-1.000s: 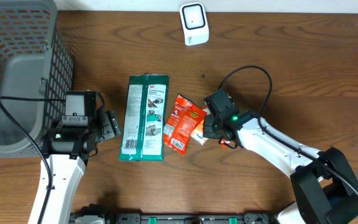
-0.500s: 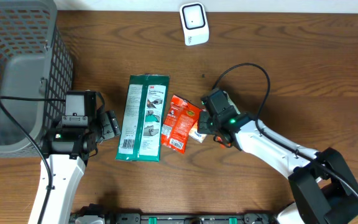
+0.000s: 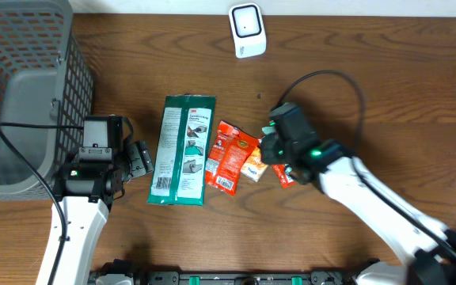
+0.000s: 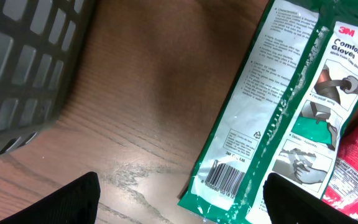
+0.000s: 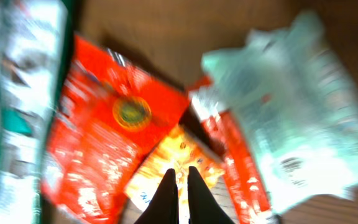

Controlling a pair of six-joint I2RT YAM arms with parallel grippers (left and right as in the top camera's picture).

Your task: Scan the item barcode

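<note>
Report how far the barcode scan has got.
Done: nothing visible; the glove pack and red packet lie on the table, far from the white scanner. In hand: the right gripper is shut over the small orange packet; a grip is unclear. The left gripper is open. Left: lift an item and present its barcode.

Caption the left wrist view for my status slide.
Open left gripper above the green glove pack, barcode facing up, grey basket at left.
</note>
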